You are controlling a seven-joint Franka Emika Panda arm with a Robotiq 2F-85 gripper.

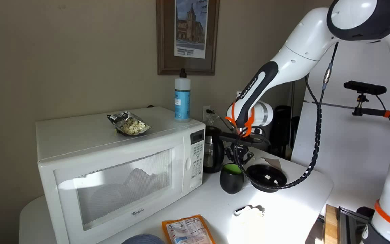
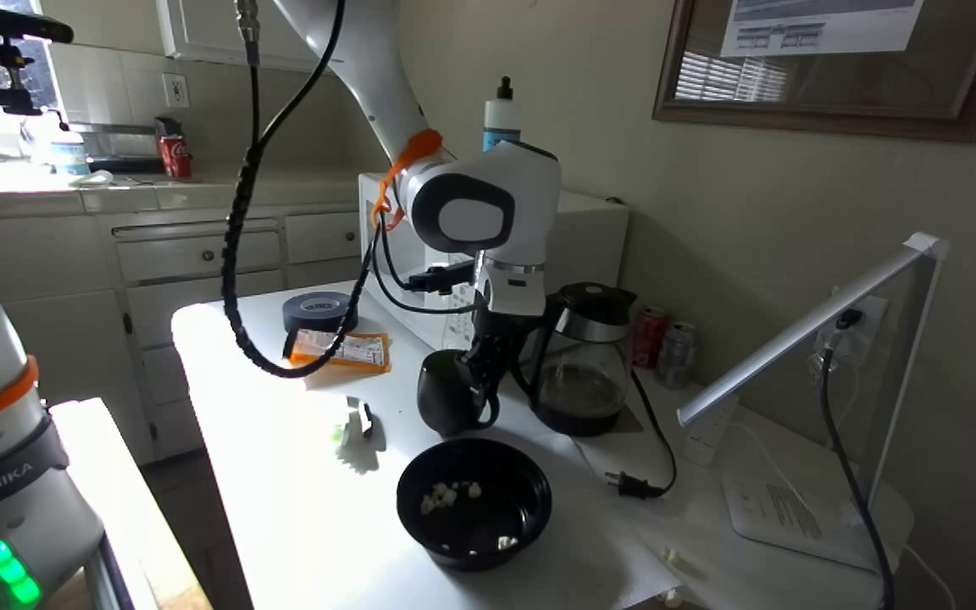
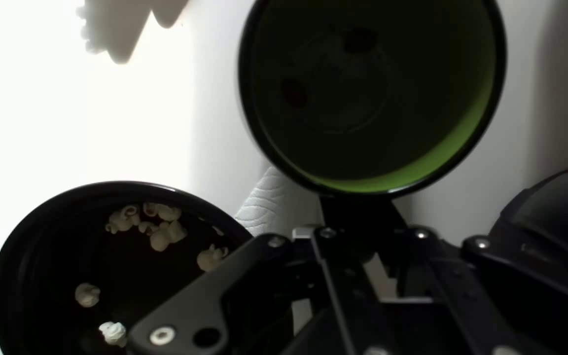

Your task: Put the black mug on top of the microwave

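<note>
Mug (image 2: 441, 398) stands upright, by all I can see on the table (image 2: 302, 508), its handle (image 2: 493, 413) pointing right in an exterior view, with the tool (image 3: 373, 234) right at it. The next move hangs on that: from the wrist view the tool looks narrow and straddles the handle, the mug's body beyond it, yet I can't tell whether it grips. In an exterior view the microwave (image 1: 120, 176) looms just left, far taller, so I'd expect a lift straight up before going left, perhaps to its top between bag (image 1: 117, 117) and bottle (image 1: 182, 105).
</note>
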